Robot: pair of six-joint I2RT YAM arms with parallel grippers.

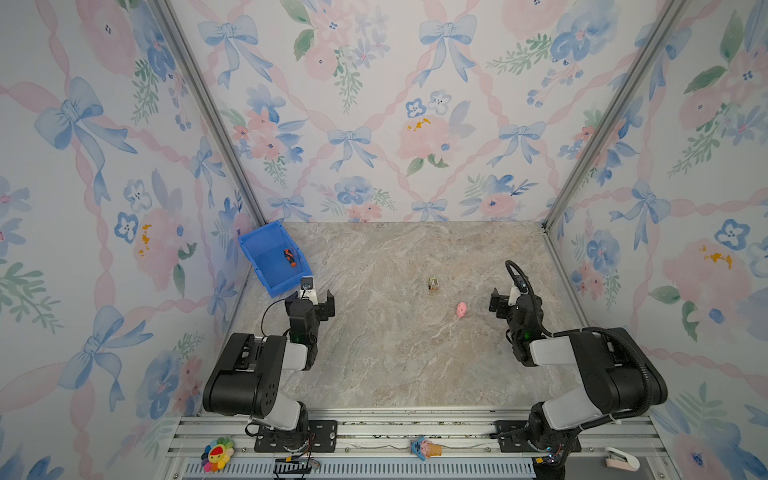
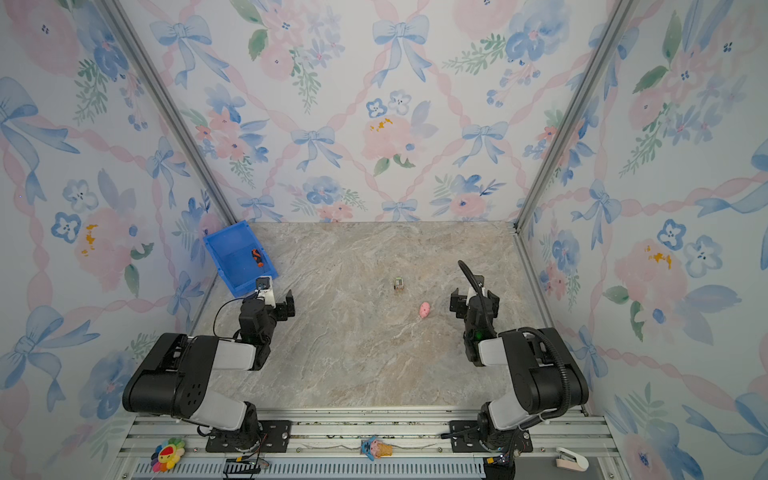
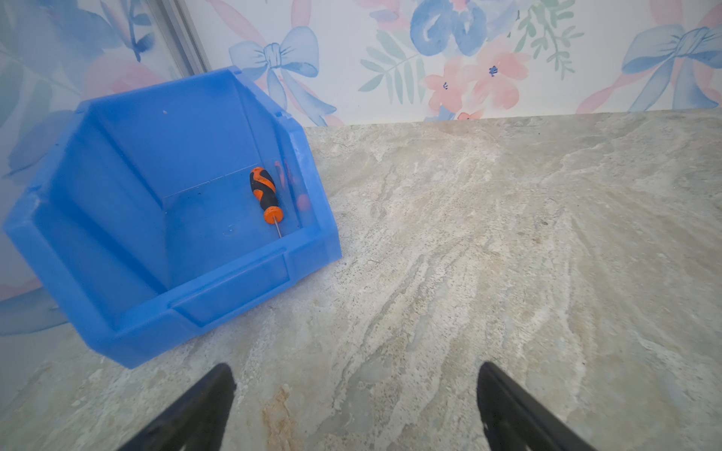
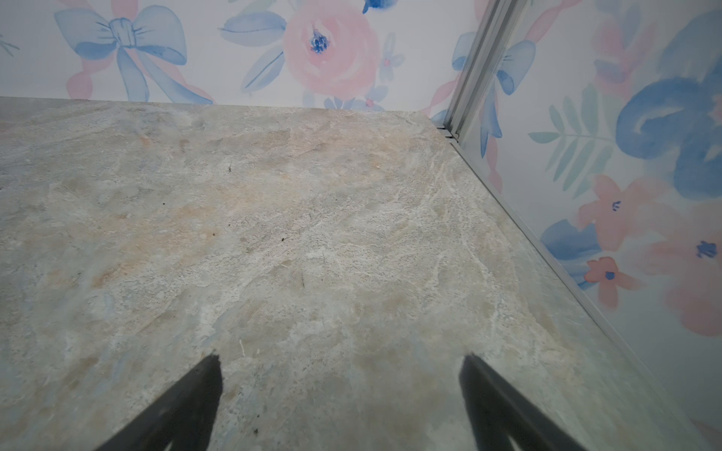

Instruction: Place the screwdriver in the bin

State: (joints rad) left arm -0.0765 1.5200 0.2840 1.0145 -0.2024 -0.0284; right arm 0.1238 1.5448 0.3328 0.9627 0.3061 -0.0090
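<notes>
Screwdriver [image 3: 265, 195] is in the bin [image 3: 117, 332]: it lies flat on the bin floor, right against the side wall that faces the middle of the surface [image 1: 395, 353], with the thin shaft pointing toward the low front lip. Left end effector [image 3: 355, 371] is open, fingers wide apart with nothing between them, only bare surface below. It hangs just in front of the bin's lip and clear of it, so the screwdriver sits a little ahead of it and off to its left, inside the walls. Both top views show the same: bin tucked in the far left corner against the wall, orange-and-black handle visible inside. Right end effector [image 4: 342, 359] is also open and empty, over bare surface near the right wall, well apart from the bin. A pink toy [image 1: 461, 309] lies near its left side, not touching. A small box [image 1: 433, 284] sits further left and a bit ahead of that.
</notes>
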